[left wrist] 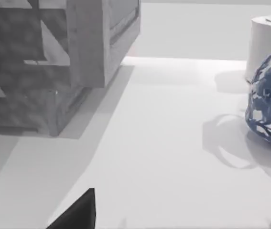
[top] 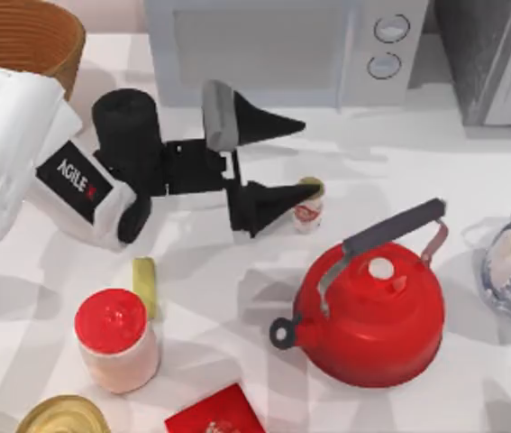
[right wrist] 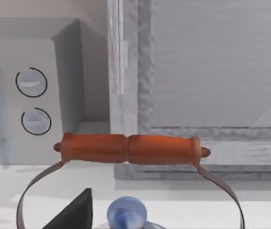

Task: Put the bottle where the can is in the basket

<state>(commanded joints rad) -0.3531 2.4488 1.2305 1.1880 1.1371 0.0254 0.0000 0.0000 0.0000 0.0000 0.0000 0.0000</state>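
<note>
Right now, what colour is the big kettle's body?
Bright red, with a grey handle. The kettle shows best in the top view.

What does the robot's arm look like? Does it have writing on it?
The left arm is chunky and white, with a black panel reading "AGILE" in white letters beside a small red mark. Its wrist is black and blocky, and the left gripper ends in two pointed black fingers shaped like cones, one with a grey base.
</note>
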